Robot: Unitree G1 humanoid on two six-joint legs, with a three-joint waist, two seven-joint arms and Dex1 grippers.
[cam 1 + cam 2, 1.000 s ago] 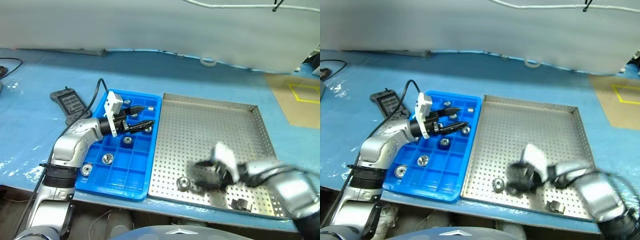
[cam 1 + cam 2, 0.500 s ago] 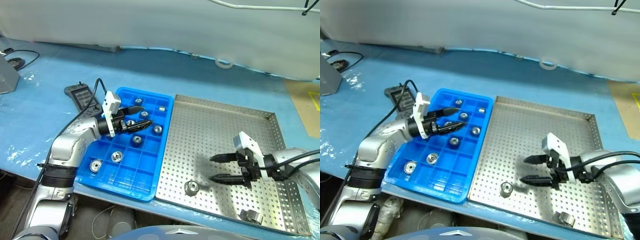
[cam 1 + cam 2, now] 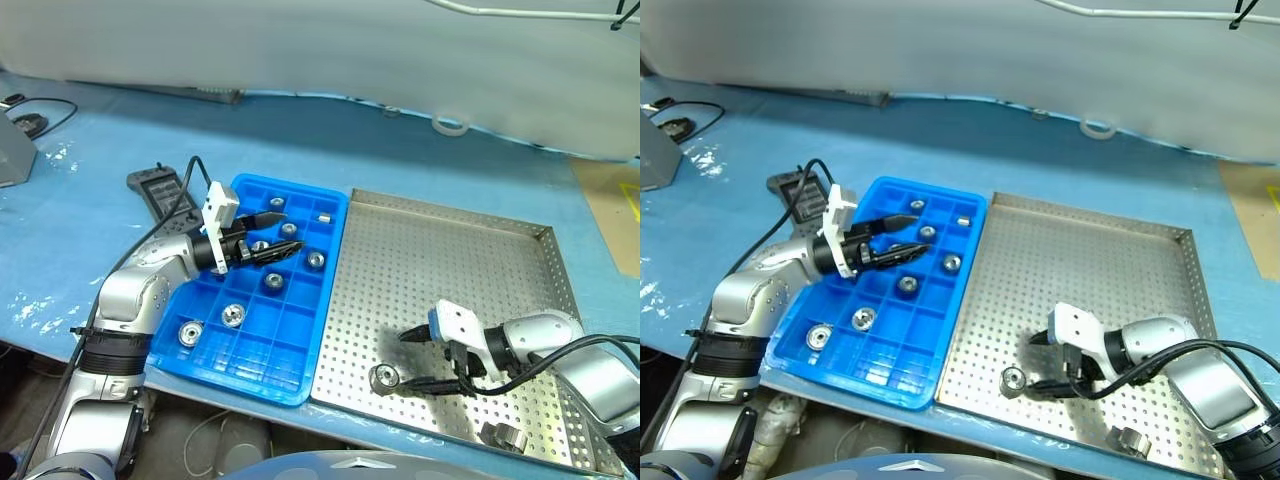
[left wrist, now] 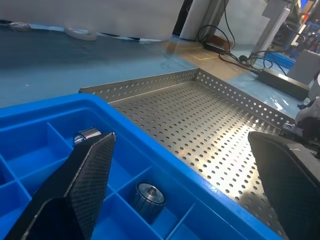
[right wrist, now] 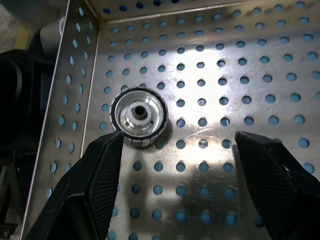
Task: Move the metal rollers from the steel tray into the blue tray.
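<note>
Two metal rollers (image 3: 384, 377) lie on the steel tray (image 3: 450, 250), others in the blue tray (image 3: 253, 356). My right gripper (image 3: 412, 358) hangs spread beside the near roller; its wrist view shows one finger (image 5: 102, 165) at that roller's rim. My left gripper (image 3: 282, 234) gapes, empty, over the blue tray.

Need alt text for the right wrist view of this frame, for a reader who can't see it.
Seen from the wrist, the right hand hangs open over the steel tray, its two black fingers spread wide. One metal roller stands on end on the perforated floor near the tray's corner rim, close beside one fingertip and not gripped.
</note>
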